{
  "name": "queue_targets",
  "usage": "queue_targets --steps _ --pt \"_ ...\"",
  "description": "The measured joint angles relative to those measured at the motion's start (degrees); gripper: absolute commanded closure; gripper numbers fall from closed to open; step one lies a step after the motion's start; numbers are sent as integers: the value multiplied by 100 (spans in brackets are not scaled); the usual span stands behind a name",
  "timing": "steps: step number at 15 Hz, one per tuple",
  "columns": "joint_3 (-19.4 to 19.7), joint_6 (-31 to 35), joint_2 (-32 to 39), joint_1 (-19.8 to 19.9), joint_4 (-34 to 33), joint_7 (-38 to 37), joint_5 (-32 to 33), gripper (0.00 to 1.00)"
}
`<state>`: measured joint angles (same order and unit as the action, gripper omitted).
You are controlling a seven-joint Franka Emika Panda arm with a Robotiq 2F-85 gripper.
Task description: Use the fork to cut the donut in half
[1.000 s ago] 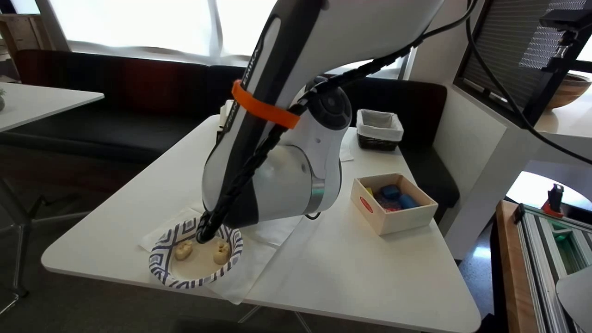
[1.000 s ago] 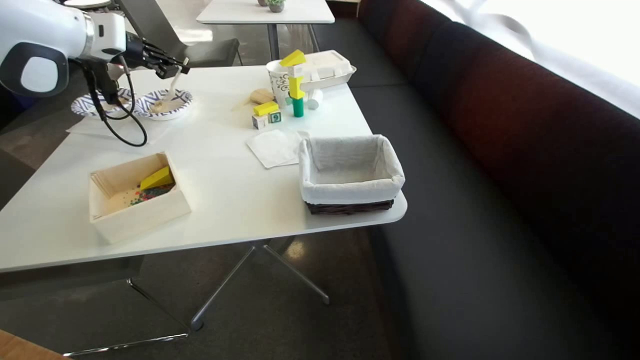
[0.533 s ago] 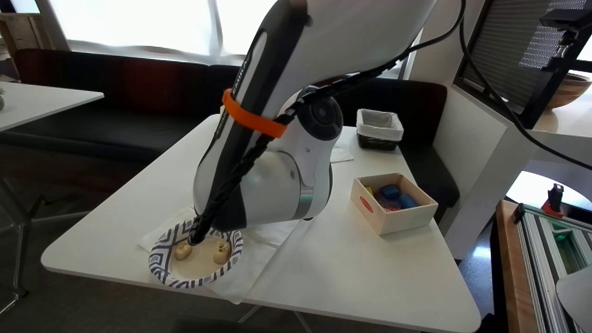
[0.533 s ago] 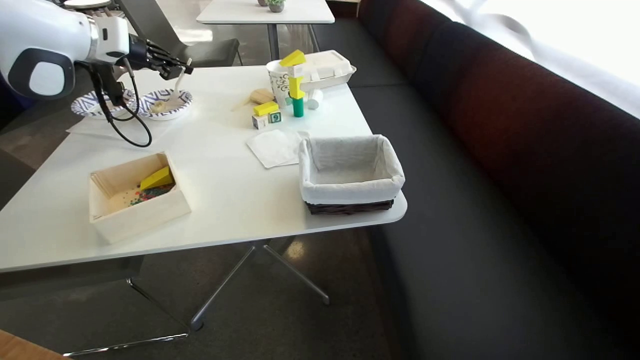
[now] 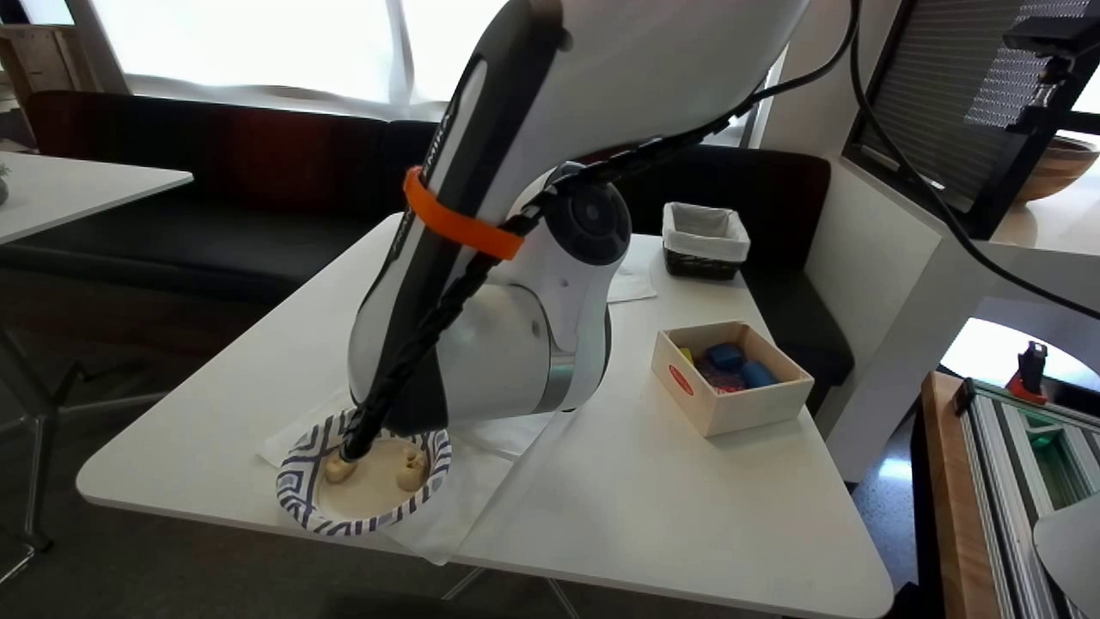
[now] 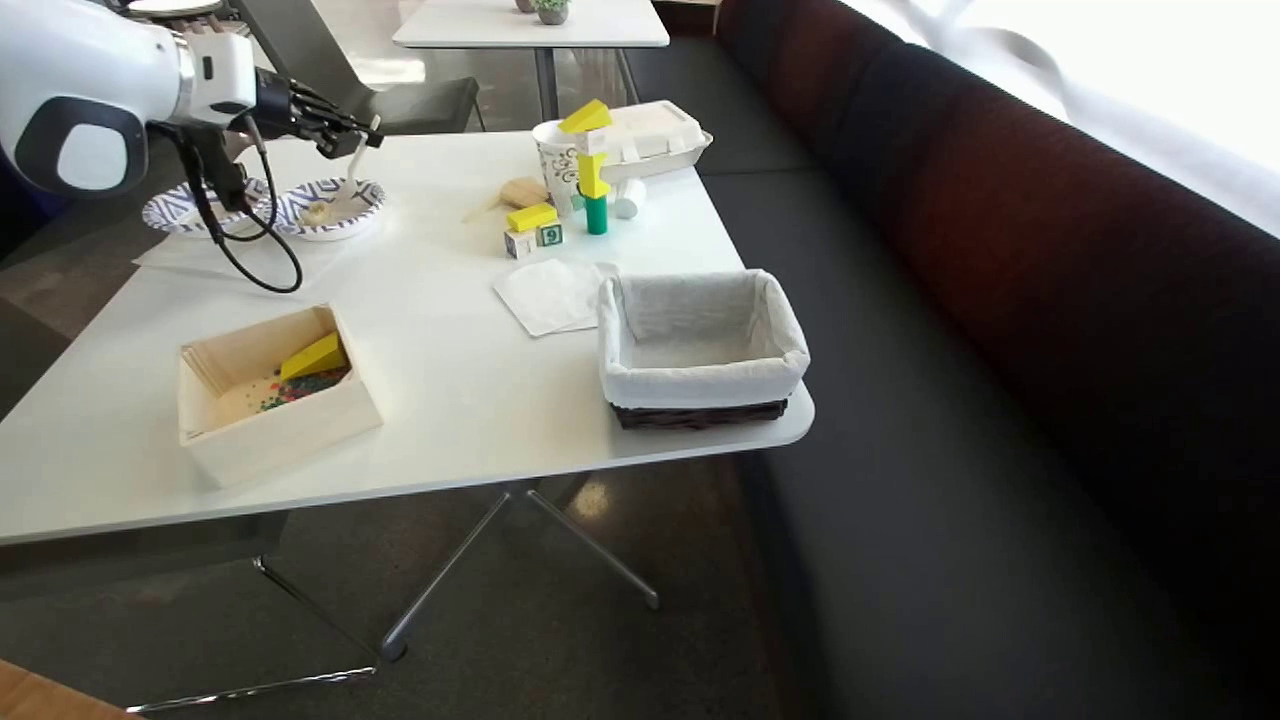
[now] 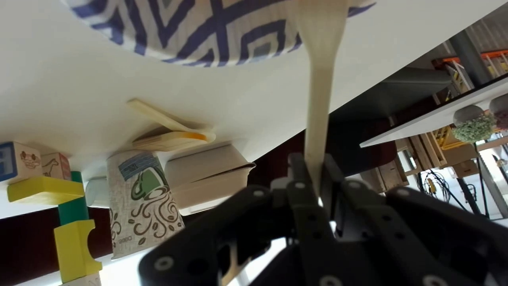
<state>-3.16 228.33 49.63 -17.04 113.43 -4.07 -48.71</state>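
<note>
Fork [image 7: 320,79] cut: prob. lining up
Tool [image 7: 314,167] clamped on it; set edge over donut [image 6: 317,213] ctr, press dn slow, don't tip bowl [image 7: 206,35].

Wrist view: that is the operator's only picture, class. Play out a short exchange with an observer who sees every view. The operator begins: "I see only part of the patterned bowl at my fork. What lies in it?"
Observer: Some pale food lies in the bowl; it is too small here to tell whether it is cut.
Operator: What stands next to it, out of my sight?
Observer: In an exterior view, a second patterned bowl stands beside it.
Operator: Tell me one more thing on the table that my picture misses.
Observer: A lined basket, near a rounded corner.
</note>
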Motion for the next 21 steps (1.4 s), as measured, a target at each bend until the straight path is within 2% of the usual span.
queue_targets --steps 11,21 --pt "-142 -73 56 0 1 84 2 97" --pt "-164 -549 40 5 2 173 12 97"
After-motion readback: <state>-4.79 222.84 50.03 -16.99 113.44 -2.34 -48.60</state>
